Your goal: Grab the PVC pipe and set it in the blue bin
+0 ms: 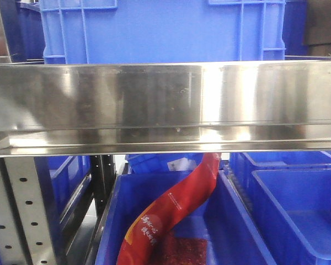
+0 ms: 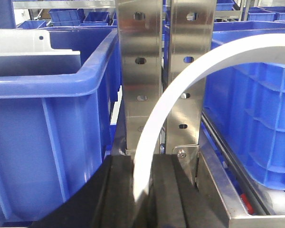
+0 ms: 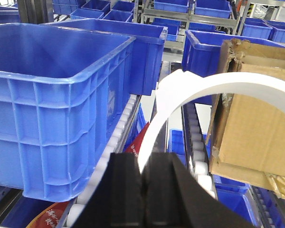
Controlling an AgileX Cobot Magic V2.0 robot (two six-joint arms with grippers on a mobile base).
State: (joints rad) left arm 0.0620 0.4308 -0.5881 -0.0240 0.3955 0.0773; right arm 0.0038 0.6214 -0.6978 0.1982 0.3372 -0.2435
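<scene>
Nearest, the left end effector (image 2: 143, 166) and the right end effector (image 3: 145, 164) each pinch the white PVC pipe (image 2: 178, 90), arched in air beside a blue bin (image 3: 61, 109); it seems light, springy, smooth, best held near ends.

Bright, even light. Strong glare on the steel shelf (image 1: 165, 105); the front view is slightly blurred, wrist views sharper.

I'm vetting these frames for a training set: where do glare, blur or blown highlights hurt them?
Exterior front view: the steel shelf rail carries broad glare streaks and looks soft. Left wrist view: the white curved strip is close and soft-edged. Right wrist view: another white curved strip is nearly blown out, surface detail lost.
</scene>
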